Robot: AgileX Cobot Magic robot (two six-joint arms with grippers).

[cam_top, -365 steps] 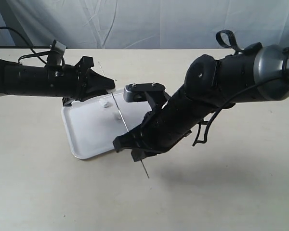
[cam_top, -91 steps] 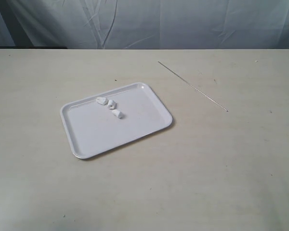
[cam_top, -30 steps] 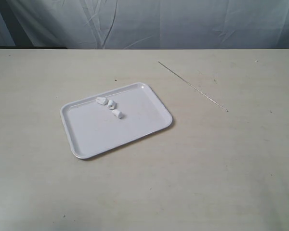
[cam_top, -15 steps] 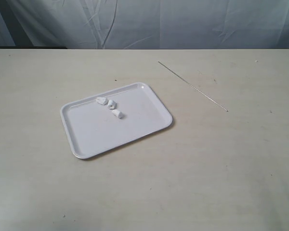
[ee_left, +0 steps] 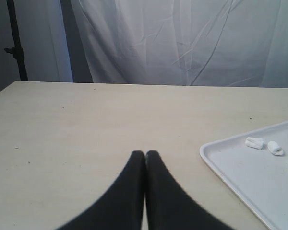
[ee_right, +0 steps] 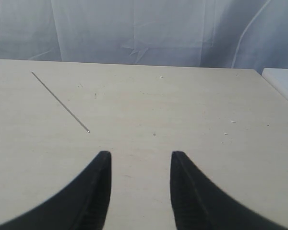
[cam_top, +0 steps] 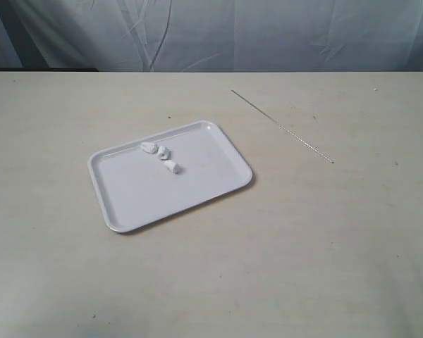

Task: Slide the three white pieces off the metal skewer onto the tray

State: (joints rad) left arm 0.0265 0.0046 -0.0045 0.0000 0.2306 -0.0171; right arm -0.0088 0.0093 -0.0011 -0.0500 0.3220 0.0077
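The white tray lies left of the table's middle, its corner also in the left wrist view as the tray. The three white pieces lie loose in a short row on its far half; they show again as the white pieces. The bare metal skewer lies on the table to the tray's far right, seen too as the skewer. Neither arm shows in the exterior view. My left gripper is shut and empty, short of the tray. My right gripper is open and empty, short of the skewer.
The beige table carries only small specks and crumbs besides the tray and skewer. A white cloth backdrop hangs behind the far edge. A white edge shows at the side of the right wrist view.
Twelve seconds ago both arms were over the tray with the skewer held there; since then both arms have withdrawn from view. Nothing has moved in the last three seconds.
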